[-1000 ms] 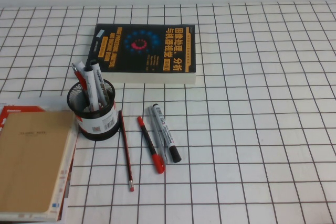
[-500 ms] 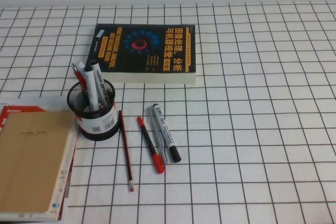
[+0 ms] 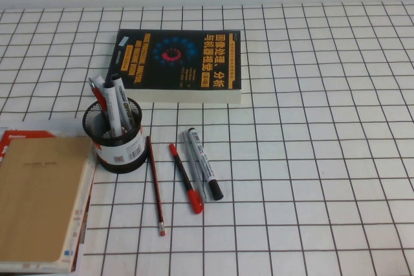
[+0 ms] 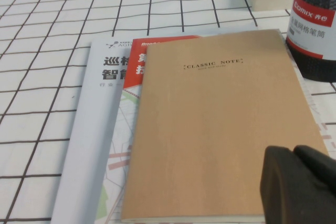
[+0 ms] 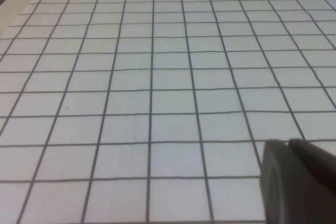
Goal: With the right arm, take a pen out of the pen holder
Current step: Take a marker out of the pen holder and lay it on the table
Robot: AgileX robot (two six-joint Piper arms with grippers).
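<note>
A black mesh pen holder (image 3: 115,139) stands at the left of the table, with a red pen (image 3: 98,98) and a grey marker (image 3: 114,103) sticking up from it. Its labelled wall (image 4: 315,24) also shows in the left wrist view. Neither arm appears in the high view. My right gripper (image 5: 290,145) is shut with nothing in it, over bare checked cloth away from the holder. Over the brown notebook (image 4: 220,124) hangs my left gripper (image 4: 295,153), its fingers pressed together and empty.
A pencil (image 3: 154,182), a red pen (image 3: 186,178) and a grey marker (image 3: 204,171) lie on the cloth right of the holder. A dark book (image 3: 178,63) lies behind it. The brown notebook (image 3: 39,198) rests on papers at the front left.
</note>
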